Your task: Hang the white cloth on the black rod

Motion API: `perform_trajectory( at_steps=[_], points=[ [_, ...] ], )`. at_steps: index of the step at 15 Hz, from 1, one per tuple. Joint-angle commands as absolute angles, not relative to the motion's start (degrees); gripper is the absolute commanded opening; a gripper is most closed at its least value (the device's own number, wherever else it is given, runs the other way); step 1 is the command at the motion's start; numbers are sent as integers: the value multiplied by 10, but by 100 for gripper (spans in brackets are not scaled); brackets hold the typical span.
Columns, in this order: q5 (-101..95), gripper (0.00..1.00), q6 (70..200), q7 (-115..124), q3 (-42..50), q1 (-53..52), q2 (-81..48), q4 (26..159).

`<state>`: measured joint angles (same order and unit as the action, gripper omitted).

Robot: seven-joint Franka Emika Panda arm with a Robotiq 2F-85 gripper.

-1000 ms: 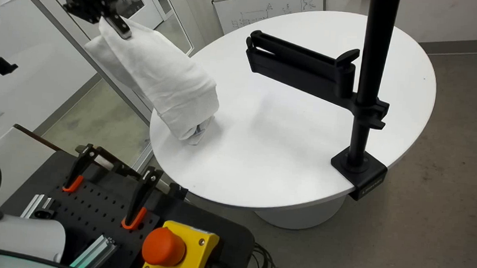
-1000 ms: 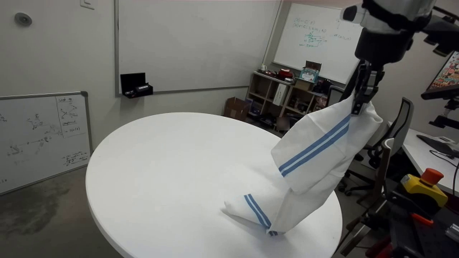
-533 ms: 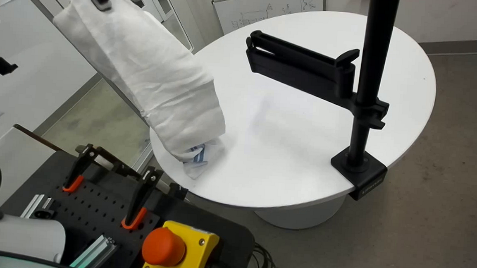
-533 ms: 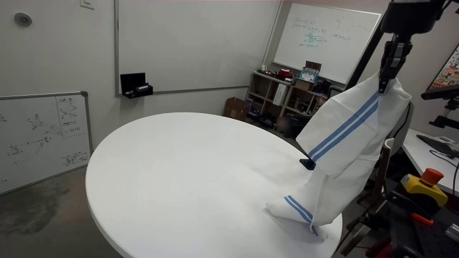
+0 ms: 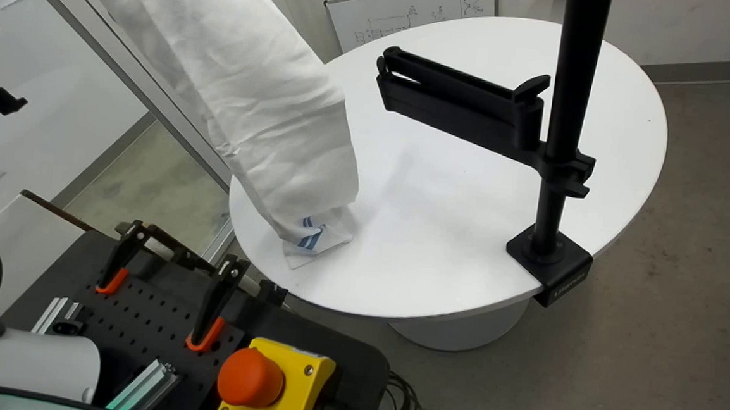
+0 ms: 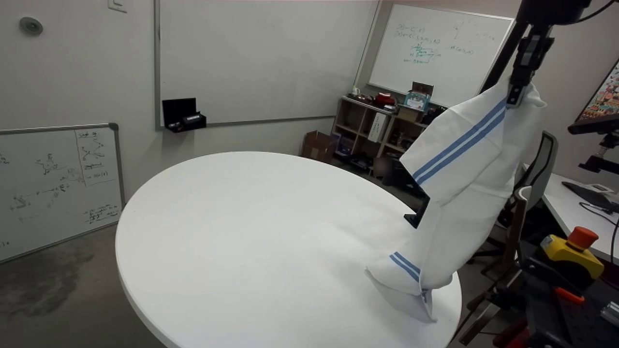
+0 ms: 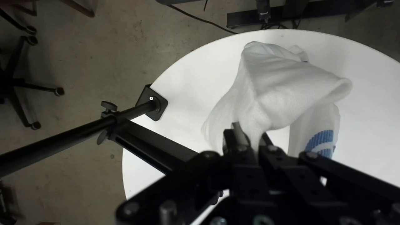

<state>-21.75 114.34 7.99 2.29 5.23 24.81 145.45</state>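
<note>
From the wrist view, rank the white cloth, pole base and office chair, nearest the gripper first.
1. White cloth: pinched in the gripper.
2. Pole base: on the table edge, picture left.
3. Office chair: on the floor, far left.

Gripper (image 6: 516, 94): higher than a second ago, nearly out of an exterior view's top | white cloth (image 6: 462, 220): lifts with it; lower end nearer the rim of the round white table (image 6: 242, 217), more blue stripes (image 5: 314, 238) showing | black stand base (image 6: 413, 221): uncovered
</note>
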Motion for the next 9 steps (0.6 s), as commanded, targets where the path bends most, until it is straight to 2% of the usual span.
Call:
perform_trajectory(
  at_steps=[1, 9],
  points=[
    [-220, 1, 1142, 105, 21, 74, 202, 1405],
    [-277, 1, 1107, 215, 22, 104, 96, 1271]
  ],
)
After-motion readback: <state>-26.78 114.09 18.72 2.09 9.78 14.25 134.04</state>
